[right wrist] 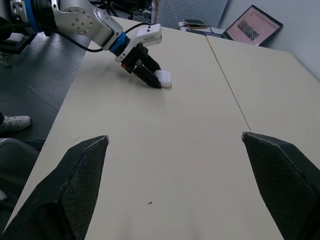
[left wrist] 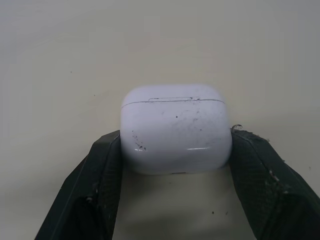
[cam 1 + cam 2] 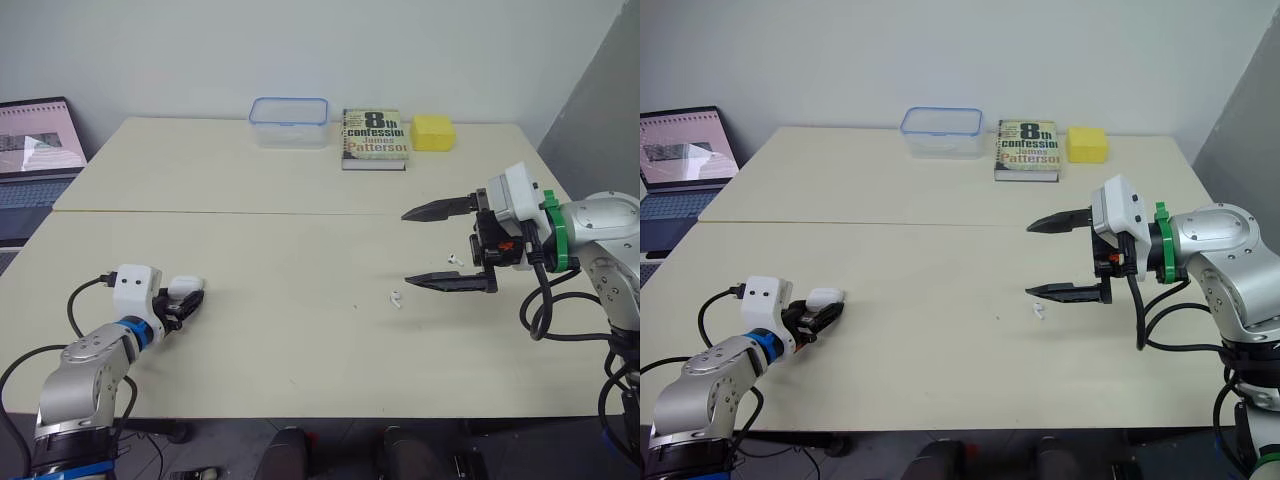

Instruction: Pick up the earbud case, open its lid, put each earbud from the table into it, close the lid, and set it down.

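The white earbud case (image 2: 175, 127) has its lid closed and sits between the two black fingers of my left gripper (image 3: 188, 300), which is shut on its sides, low over the near left of the table (image 3: 280, 350). The case (image 1: 164, 78) is also in the right wrist view. One white earbud (image 3: 396, 298) lies on the table right of centre. A second earbud (image 3: 452, 259) lies a little farther right. My right gripper (image 3: 407, 248) hovers over them, wide open and holding nothing, its fingers pointing left.
Along the far edge stand a clear plastic container with a blue rim (image 3: 289, 121), a paperback book (image 3: 375, 138) and a yellow sponge (image 3: 432, 132). An open laptop (image 3: 35, 150) sits beyond the table's left side. A seam crosses the tabletop.
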